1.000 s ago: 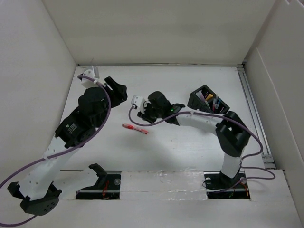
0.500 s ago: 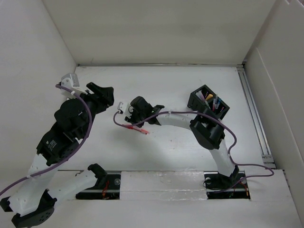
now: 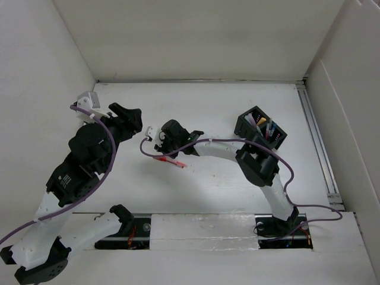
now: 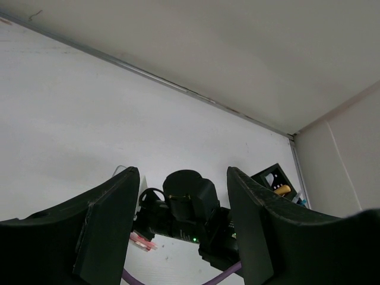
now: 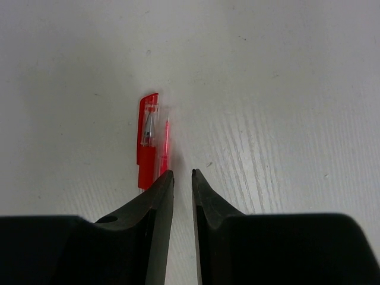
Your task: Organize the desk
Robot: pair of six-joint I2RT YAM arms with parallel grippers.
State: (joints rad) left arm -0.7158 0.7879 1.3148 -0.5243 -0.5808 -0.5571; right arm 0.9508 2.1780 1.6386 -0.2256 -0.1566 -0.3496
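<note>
- Right arm: I am reaching it leftward across the desk (image 3: 237, 107), right gripper (image 5: 181, 173) pointing down, jaws narrowly apart, the red pen (image 5: 148, 148) lying just beside one fingertip.
- Left arm: I am holding it raised over the desk's back left, left gripper (image 4: 181, 172) with jaws wide apart.

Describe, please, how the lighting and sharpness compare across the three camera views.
Top external view: even, diffuse light on the flat white desk, soft shadows, all sharp. Left wrist view: the left end effector is near-black against grey-looking white. Right wrist view: the translucent red plastic pen is crisp; the right end effector shows dark.
</note>
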